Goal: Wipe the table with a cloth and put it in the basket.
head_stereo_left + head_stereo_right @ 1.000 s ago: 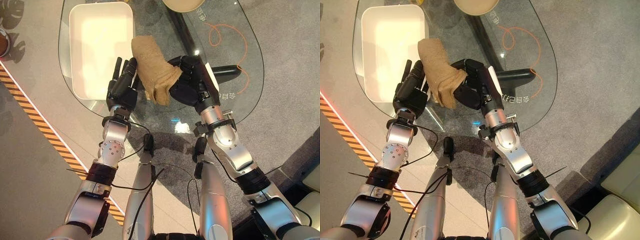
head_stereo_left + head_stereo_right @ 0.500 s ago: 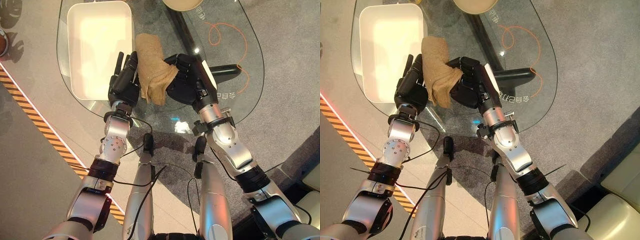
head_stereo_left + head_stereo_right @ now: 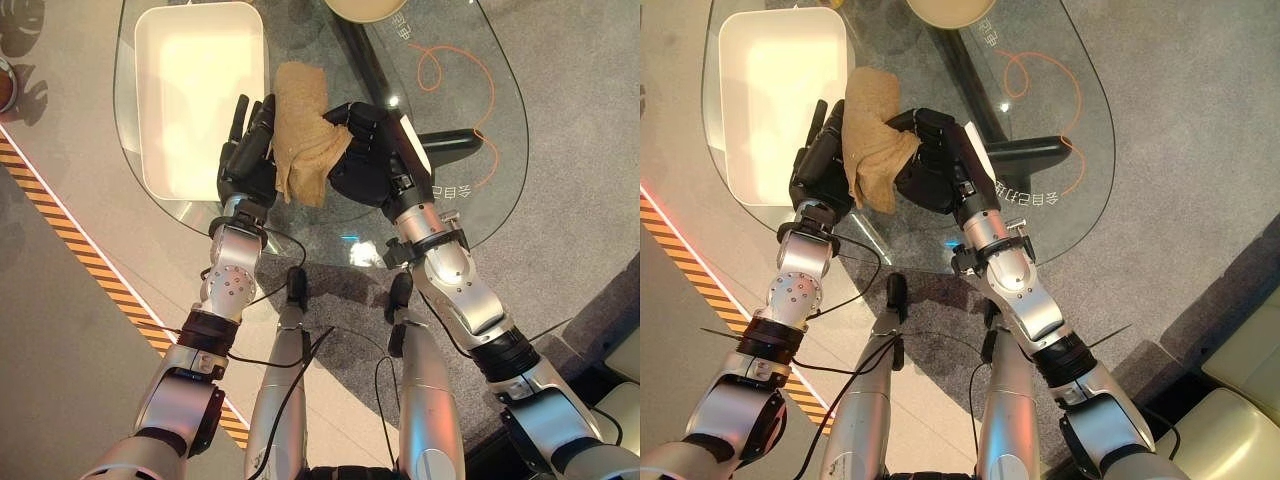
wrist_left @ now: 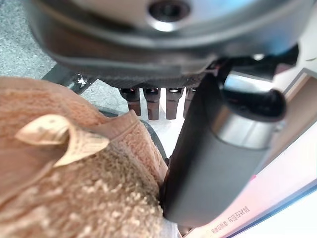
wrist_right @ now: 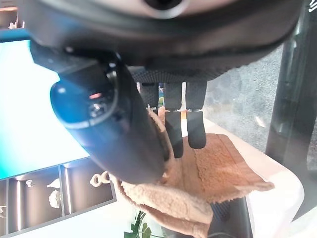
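Tan terry cloth (image 3: 303, 145) pinched in my right hand (image 3: 372, 158), hanging over glass oval table (image 3: 480, 140); my left hand (image 3: 248, 160) open alongside, beside white rectangular basket (image 3: 145, 120).

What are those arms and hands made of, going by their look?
Both arms are silver-grey, like metal, in rounded segments with black bands and thin black cables. The left hand and right hand are dark with jointed fingers; the right hand bears a white patch along one side.

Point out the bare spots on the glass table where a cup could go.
The glass table is bare on its right side, around the orange loop. Crowded: the white basket fills the left; the cloth sits mid-table between the left hand and right hand.
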